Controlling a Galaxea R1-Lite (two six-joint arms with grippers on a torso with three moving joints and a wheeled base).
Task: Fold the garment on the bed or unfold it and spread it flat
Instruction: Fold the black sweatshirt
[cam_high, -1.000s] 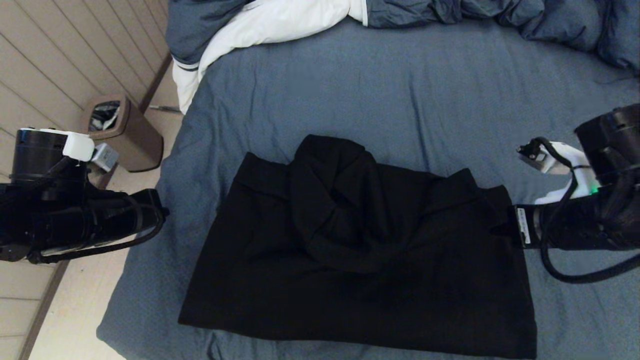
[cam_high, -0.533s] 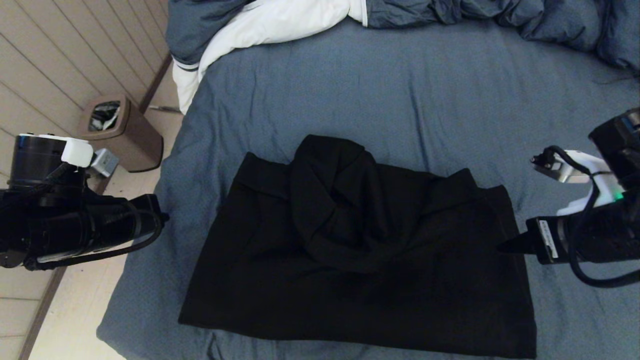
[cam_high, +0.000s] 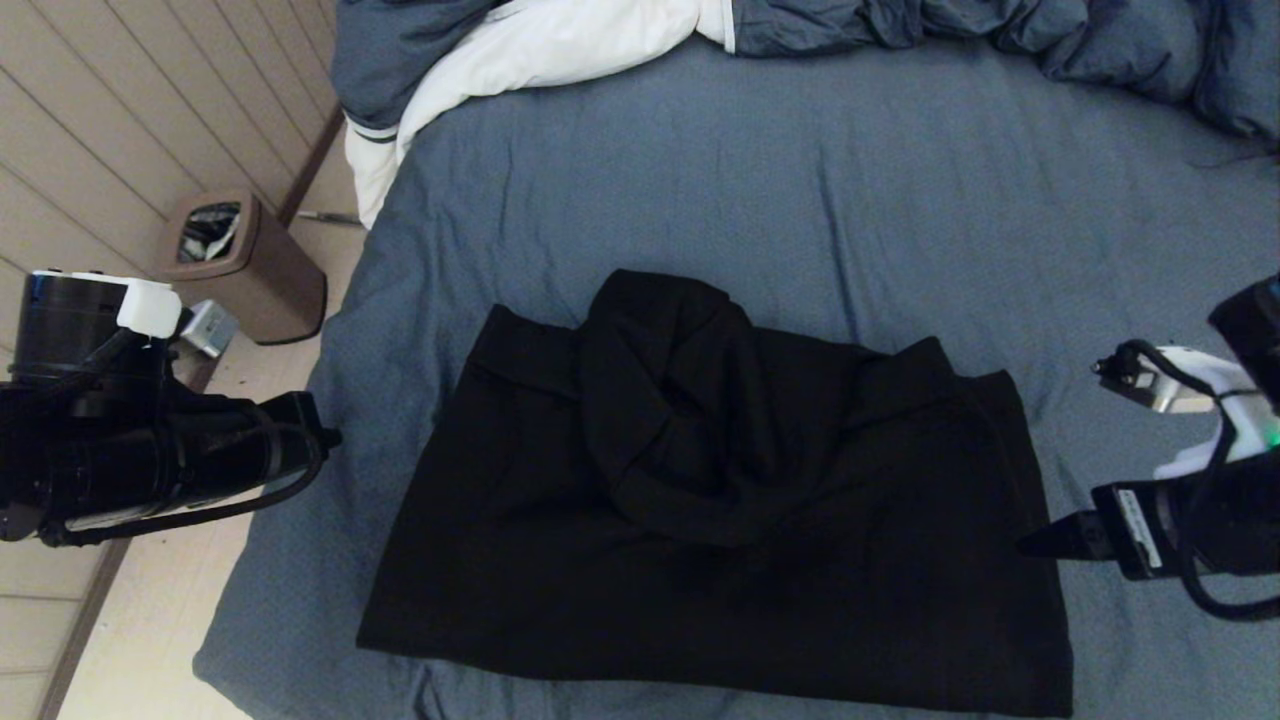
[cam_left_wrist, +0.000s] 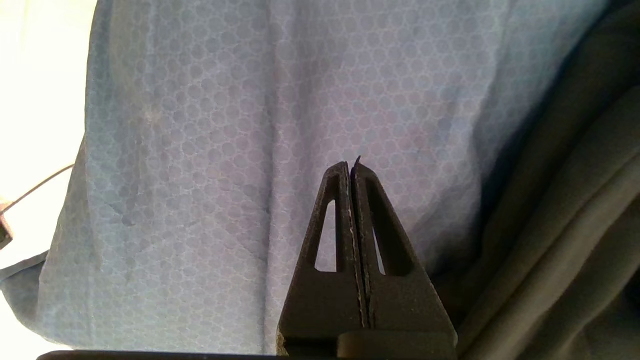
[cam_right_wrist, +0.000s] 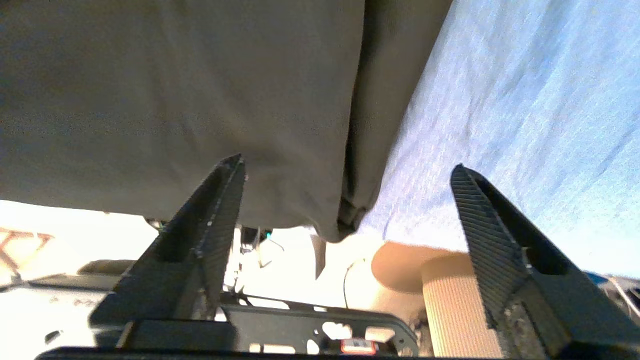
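Note:
The black garment (cam_high: 720, 520) lies folded into a broad rectangle on the blue-grey bed (cam_high: 800, 200), its hood bunched on top (cam_high: 670, 400). My right gripper's fingertips are over the garment's right edge, about midway along it. In the right wrist view this gripper (cam_right_wrist: 348, 164) is open and holds nothing, with the garment (cam_right_wrist: 175, 100) and the sheet (cam_right_wrist: 525, 100) beyond its fingers. My left gripper (cam_high: 325, 437) hovers over the bed's left edge, apart from the garment. In the left wrist view it (cam_left_wrist: 351, 167) is shut and empty above the sheet, with the garment (cam_left_wrist: 575, 225) off to one side.
A rumpled blue-grey duvet with white lining (cam_high: 560, 40) is piled along the bed's far side. A brown waste bin (cam_high: 245, 265) stands on the pale floor to the left of the bed. The bed's left edge (cam_high: 290, 500) runs under my left arm.
My right gripper has opened, let go of the garment's right edge, and drawn back to the right and towards the front. The left arm has hardly moved.

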